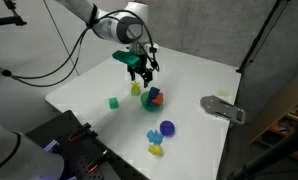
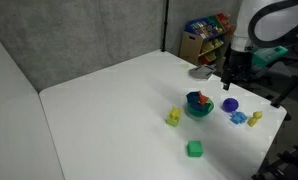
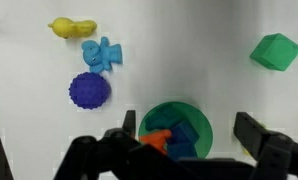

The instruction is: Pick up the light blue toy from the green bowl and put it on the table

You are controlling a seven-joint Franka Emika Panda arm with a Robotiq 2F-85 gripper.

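White counter [image 1: 189, 75] fills most of what you see, and a gray wall [image 2: 79, 40] stands behind it in an exterior view. Your end effector [image 3: 185, 142] hangs over the green bowl [image 3: 175, 104]. Its two fingers [image 3: 117, 146] are spread wide apart and there is nothing in their grip. In the wrist view the bowl sits right between the fingers, lower down. In both exterior views you can see air between the end effector [image 1: 141, 70] and the bowl.

The light blue toy [image 3: 102, 53] lies out on the counter, outside the bowl. It is off to one side, well apart from your end effector and not between its fingers. It sits between a yellow toy [image 3: 71, 28] and a blue-purple ball [image 3: 89, 89], near to both. Of these three, the ball is the one closest to the bowl.

Inside the bowl, an orange-red toy [image 3: 157, 140] and a darker blue piece [image 3: 192, 135] lie side by side. You cannot tell from the pictures what the blue piece is.

A green cube [image 3: 276, 52] sits alone on the other side of the bowl, well apart from it. A second yellow toy [image 1: 135, 89] lies just beside the bowl in both exterior views.
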